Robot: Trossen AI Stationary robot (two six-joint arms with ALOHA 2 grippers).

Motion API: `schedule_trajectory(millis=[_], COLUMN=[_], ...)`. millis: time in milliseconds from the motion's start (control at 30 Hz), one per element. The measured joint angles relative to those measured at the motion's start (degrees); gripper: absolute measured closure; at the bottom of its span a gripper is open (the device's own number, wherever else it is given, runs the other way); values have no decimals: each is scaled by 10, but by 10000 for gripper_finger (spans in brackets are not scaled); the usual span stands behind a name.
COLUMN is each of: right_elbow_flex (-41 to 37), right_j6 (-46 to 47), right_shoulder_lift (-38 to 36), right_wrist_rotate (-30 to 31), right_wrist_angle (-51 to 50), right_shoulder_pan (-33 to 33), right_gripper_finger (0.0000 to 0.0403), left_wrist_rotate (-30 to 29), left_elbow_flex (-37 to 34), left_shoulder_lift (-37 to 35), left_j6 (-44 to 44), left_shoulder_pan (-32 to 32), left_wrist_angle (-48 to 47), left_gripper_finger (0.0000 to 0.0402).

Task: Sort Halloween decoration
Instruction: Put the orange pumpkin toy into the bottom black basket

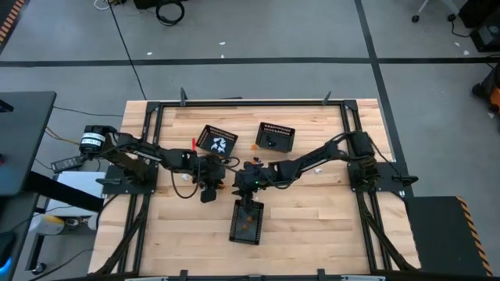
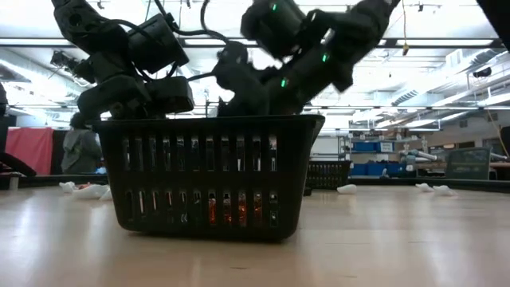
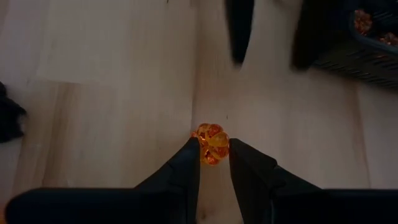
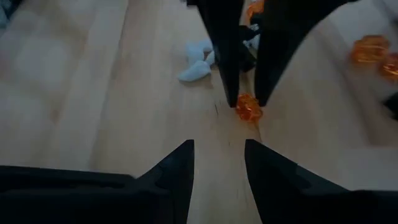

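Note:
A tiny orange pumpkin trinket (image 3: 210,142) sits between the fingertips of my left gripper (image 3: 213,150), which points down at the table's middle (image 1: 209,190). My right gripper (image 4: 219,152) is open and hovers close beside it (image 1: 242,185), touching nothing. The right wrist view shows the same pumpkin (image 4: 247,107), a white trinket (image 4: 198,65) lying on the wood and more orange ones (image 4: 369,50). One black mesh basket (image 1: 247,222) near the front edge holds orange trinkets (image 2: 223,211). A far basket (image 1: 216,140) holds white ones. My left gripper pinches the orange pumpkin trinket (image 4: 249,109) between its two fingertips (image 4: 229,74). The fingers come from above, pointing down. The trinket is at the very ends of the fingers, right at the tabletop; whether it is lifted clear I cannot tell.
A third black basket (image 1: 275,136) stands at the far middle. Loose trinkets lie around the table's centre (image 1: 254,164), and white ones lie at both sides in the low view (image 2: 88,190) (image 2: 347,189). Bare wood shows toward the near left and right corners.

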Motion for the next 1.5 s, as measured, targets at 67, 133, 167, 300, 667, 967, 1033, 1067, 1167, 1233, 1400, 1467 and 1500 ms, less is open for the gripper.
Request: schedule_trajectory(millis=[67, 133, 167, 300, 667, 967, 1033, 1067, 1167, 1233, 1400, 1467, 1500], right_elbow_flex=[0, 0, 0, 0, 0, 0, 0, 0, 0, 0, 0, 0, 0], right_j6=[-16, -18, -17, 4, -22, -112, -113, -115, -130, -151, -233, -248, -258], right_shoulder_lift=[19, 32, 35, 32, 7, 9, 9, 9, 9, 9, 9, 9, 9], right_wrist_rotate=[-1, -2, -2, -14, 6, -17, -39, -51, -92, -103, -96, -77, -72], right_wrist_angle=[30, 58, 66, 78, 46, 25, 26, 26, 26, 26, 26, 26, 26], right_shoulder_pan=[0, -2, -4, -15, -27, -62, -76, -83, -97, -101, -101, -101, -101], right_gripper_finger=[254, 254, 254, 254, 255, 255, 255, 255, 255, 255, 255, 255, 255], left_wrist_rotate=[5, 9, 12, 18, 25, 25, 25, 25, 25, 25, 25, 25, 25], left_elbow_flex=[0, 0, 0, 0, 0, 0, 0, 0, 0, 0, 0, 0, 0], left_shoulder_lift=[0, 0, 0, 0, 0, 0, 0, 0, 0, 0, 0, 0, 0], left_j6=[0, 0, -2, -3, -1, -3, -4, -5, -15, -18, -26, -30, -33], left_shoulder_pan=[1, 5, 8, 20, 34, 34, 34, 34, 42, 49, 68, 76, 80], left_wrist_angle=[1, 1, 1, 2, 9, 9, 10, 10, 14, 20, 33, 37, 39], left_gripper_finger=[308, 308, 308, 308, 308, 308, 308, 308, 308, 308, 308, 308, 308])
